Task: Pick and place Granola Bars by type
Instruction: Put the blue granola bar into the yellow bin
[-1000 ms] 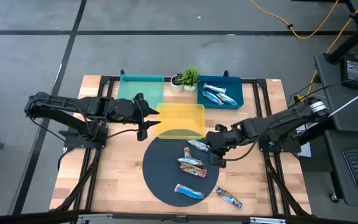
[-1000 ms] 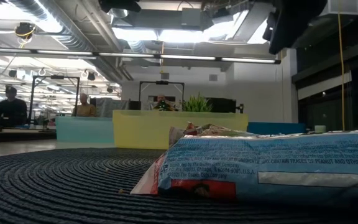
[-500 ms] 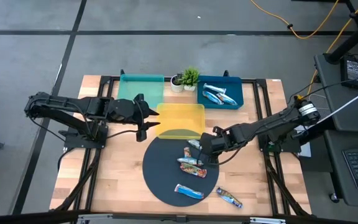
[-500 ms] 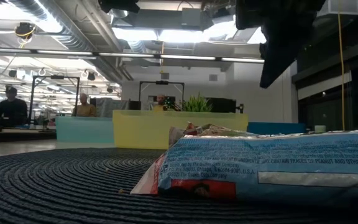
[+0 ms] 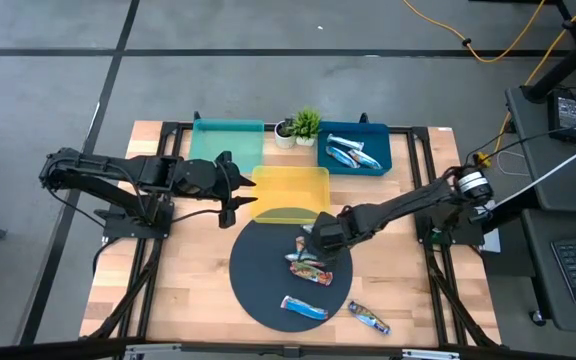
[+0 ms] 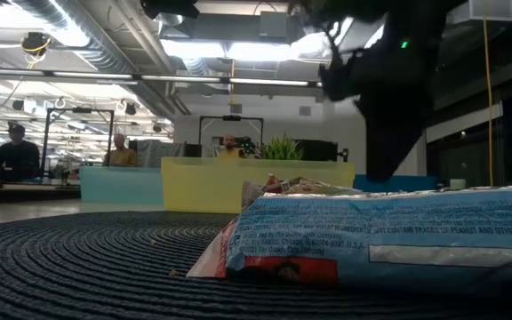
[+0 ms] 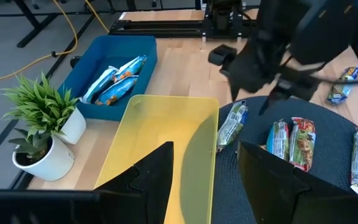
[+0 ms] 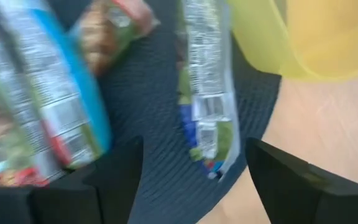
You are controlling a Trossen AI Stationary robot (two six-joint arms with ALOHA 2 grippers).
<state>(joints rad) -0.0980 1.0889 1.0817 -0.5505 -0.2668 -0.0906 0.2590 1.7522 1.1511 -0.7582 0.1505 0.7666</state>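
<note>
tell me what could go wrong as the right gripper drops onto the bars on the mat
The right gripper hangs open over granola bars lying close together on the dark mat, so it might pinch two. The bar beside the yellow tray could get shoved against its rim.

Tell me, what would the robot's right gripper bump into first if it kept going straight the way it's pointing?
Probably the granola bar lying between the open right gripper's fingers, at the round dark mat's edge beside the yellow tray. Depth is hard to judge.
</note>
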